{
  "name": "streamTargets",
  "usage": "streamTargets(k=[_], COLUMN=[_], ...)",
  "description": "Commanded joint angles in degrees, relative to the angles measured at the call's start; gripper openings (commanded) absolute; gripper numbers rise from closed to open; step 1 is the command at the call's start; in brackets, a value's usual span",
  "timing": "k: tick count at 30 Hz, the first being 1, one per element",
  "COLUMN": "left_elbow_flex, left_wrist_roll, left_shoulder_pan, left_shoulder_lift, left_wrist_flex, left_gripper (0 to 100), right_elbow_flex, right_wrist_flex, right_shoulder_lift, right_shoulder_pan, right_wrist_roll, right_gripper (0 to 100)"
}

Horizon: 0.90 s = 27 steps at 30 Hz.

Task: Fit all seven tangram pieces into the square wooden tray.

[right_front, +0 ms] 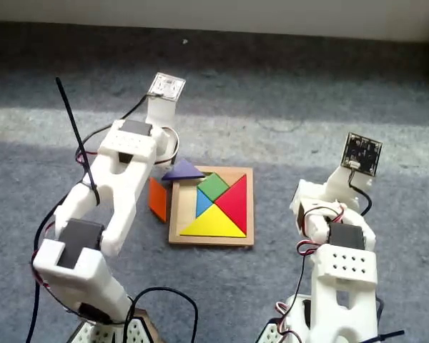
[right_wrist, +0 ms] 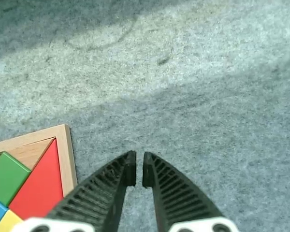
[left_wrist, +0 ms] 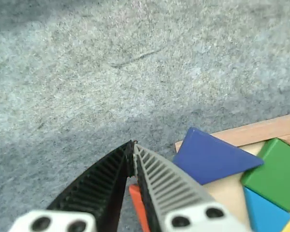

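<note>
High up behind the left arm [right_front: 118, 186] and right arm [right_front: 339, 261], looking steeply down over the grey worktop [right_front: 286, 121], far enough back to take in the whole tray [right_front: 211, 241]. On each wrist, close and low, sighting forward along the left fingers [left_wrist: 159, 179] and the right fingers [right_wrist: 106, 188]. Shared by all three: the tray, one corner per wrist, with the green square [right_front: 213, 186] in both.

Grey carpet [right_front: 286, 100]; sunlit band [right_front: 286, 132] crossing far part.
</note>
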Motion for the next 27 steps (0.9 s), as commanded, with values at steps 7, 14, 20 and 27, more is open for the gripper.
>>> streamTargets(k=[7, 14, 20, 27], left_elbow_flex=[-7.08, -6.73, -6.73, -6.73], left_wrist_roll=[0.26, 0.09, 0.09, 0.09], left_shoulder_pan=[-0.13, 2.77, 3.30, 4.18], left_shoulder_lift=[4.88, 5.14, 5.14, 4.62], left_wrist_flex=[0.79, 2.81, 4.13, 7.47], left_gripper=[2, 2, 2, 2], right_elbow_flex=[-0.13, 1.27, 1.36, 1.36], right_wrist_flex=[-1.19, -1.19, -1.19, -1.27], right_shoulder_lift=[-1.10, -1.54, -1.54, -1.54], right_shoulder_pan=[-0.57, -0.57, -0.48, -0.57], right_wrist_roll=[0.09, 1.93, 2.29, 2.37], right_gripper=[3.7, 3.7, 3.7, 3.7])
